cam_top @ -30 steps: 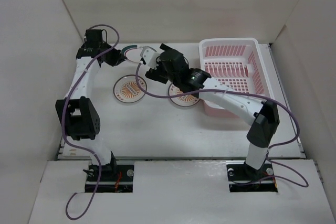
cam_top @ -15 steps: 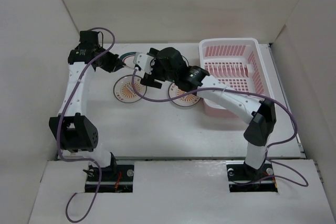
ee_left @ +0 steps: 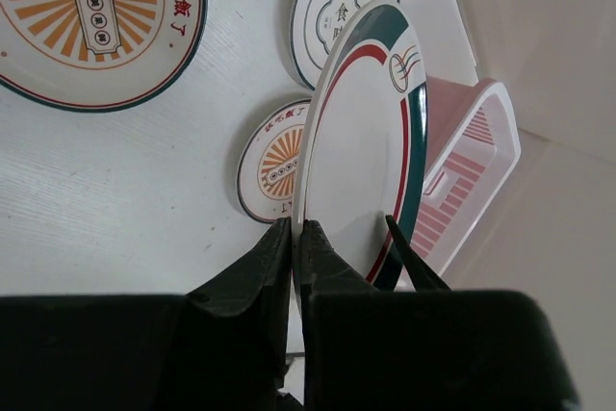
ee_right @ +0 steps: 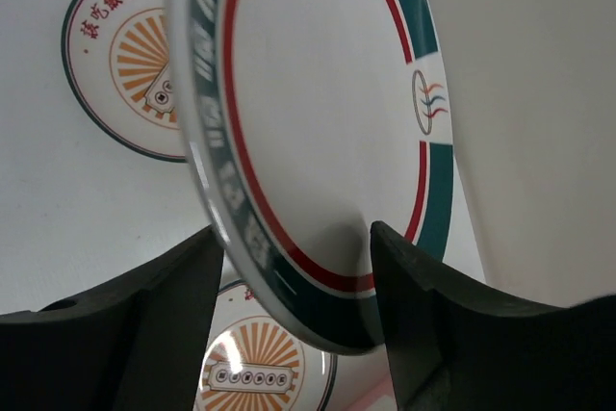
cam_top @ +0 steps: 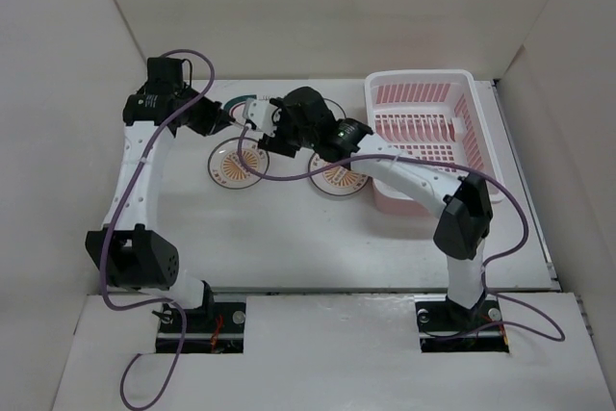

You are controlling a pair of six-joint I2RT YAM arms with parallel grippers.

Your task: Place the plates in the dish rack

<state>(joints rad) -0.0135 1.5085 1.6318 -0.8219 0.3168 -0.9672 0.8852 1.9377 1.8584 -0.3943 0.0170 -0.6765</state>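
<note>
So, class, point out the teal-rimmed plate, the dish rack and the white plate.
teal-rimmed plate (ee_left: 361, 141), left wrist view, white face.
dish rack (cam_top: 419, 74), top external view, far rim.
white plate (ee_left: 332, 9), left wrist view, printed centre.

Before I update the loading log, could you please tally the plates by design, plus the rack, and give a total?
Orange sunburst plates: 2
White ringed plate: 1
Teal-rimmed plate: 1
Pink dish rack: 1
Total: 5
</note>
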